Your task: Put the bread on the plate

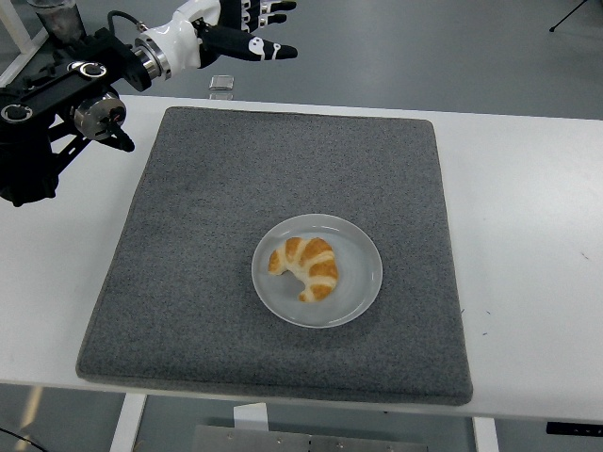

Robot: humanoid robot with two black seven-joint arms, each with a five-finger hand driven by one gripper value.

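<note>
A golden croissant (306, 267) lies on a round pale plate (361, 286) in the middle of the grey mat (207, 235). My left hand (247, 26) is raised high at the upper left, far from the plate, beyond the mat's far edge. Its white and black fingers (273, 51) are spread and hold nothing. The black left arm (57, 104) stretches in from the left edge. No right arm shows.
The grey mat lies on a white table (528, 217). A small clear square object (222, 84) sits on the floor just past the table's far edge. A dark container (58, 21) stands on the floor at top left.
</note>
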